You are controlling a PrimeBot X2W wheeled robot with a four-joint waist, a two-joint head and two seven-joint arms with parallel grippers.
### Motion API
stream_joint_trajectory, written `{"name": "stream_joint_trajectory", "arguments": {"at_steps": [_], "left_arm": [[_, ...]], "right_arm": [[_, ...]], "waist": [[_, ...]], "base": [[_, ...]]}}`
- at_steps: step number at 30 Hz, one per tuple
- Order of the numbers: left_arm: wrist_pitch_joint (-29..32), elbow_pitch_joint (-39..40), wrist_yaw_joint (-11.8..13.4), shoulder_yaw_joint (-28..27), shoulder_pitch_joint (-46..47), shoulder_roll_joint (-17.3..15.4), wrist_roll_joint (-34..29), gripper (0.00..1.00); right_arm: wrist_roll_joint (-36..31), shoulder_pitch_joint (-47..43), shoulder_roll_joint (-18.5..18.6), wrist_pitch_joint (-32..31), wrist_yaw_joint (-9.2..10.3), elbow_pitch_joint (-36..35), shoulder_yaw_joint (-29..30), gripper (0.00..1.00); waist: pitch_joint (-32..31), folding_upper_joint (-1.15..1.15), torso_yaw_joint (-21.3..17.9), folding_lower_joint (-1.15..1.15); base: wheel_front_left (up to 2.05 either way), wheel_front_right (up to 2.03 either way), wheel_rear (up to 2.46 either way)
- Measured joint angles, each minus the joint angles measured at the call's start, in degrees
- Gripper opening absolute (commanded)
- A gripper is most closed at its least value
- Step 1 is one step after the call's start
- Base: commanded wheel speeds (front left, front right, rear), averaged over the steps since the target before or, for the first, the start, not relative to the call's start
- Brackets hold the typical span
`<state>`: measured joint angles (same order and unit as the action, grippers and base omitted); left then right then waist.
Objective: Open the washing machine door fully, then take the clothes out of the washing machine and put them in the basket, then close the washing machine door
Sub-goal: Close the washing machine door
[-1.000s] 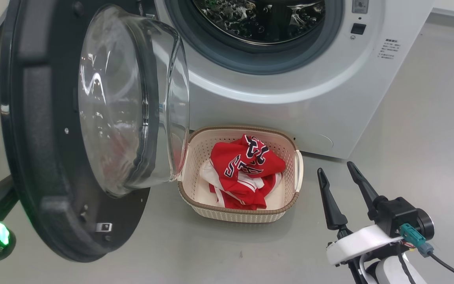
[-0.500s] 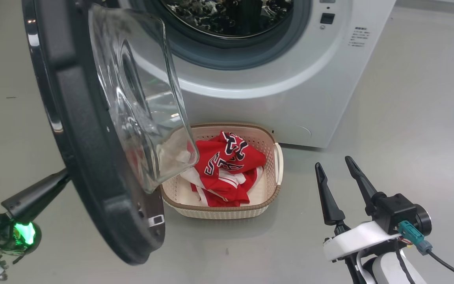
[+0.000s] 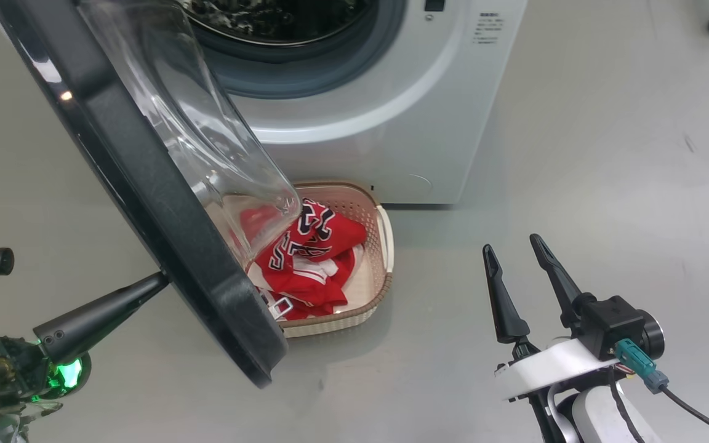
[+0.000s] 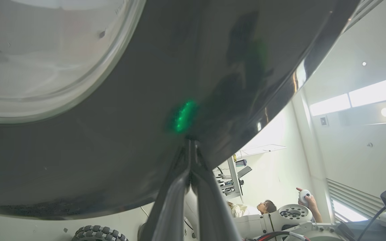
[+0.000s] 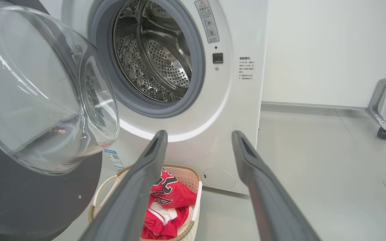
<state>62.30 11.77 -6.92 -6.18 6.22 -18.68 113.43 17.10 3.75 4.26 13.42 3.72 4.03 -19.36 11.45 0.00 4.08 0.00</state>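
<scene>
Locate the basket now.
In the head view, left of centre, the basket sits on the floor before the washing machine, partly behind the open door, red clothes inside.

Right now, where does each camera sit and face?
Head view: on the head, facing forward and down at the washing machine door and the basket; shut left hand lower left, open right hand lower right.
Left wrist view: on that wrist, facing along the left hand, tips against the door's outer face.
Right wrist view: on that wrist, facing past the right hand into the washing machine.
Shared: head and right wrist views both show door, basket and clothes.
</scene>
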Motion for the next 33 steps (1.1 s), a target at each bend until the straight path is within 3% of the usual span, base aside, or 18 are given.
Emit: {"name": "stream_joint_trajectory", "arguments": {"at_steps": [18,33], "left_arm": [[0.1,3.9,0.0,1.0,0.2,0.7,0.0,0.0],[-2.0,3.6,1.8,1.9,6.6,1.8,-0.4,0.0]], "right_arm": [[0.9,2.2,-0.7,0.5,0.49,0.0,-0.2,1.0],[1.0,5.3,-1.0,0.6,0.55,-0.8,-0.8,1.0]], "waist": [[4.5,0.0,-10.2,0.0],[10.4,0.0,-15.2,0.0]], "base": [[0.0,0.0,0.0],[0.0,0.0,0.0]]}}
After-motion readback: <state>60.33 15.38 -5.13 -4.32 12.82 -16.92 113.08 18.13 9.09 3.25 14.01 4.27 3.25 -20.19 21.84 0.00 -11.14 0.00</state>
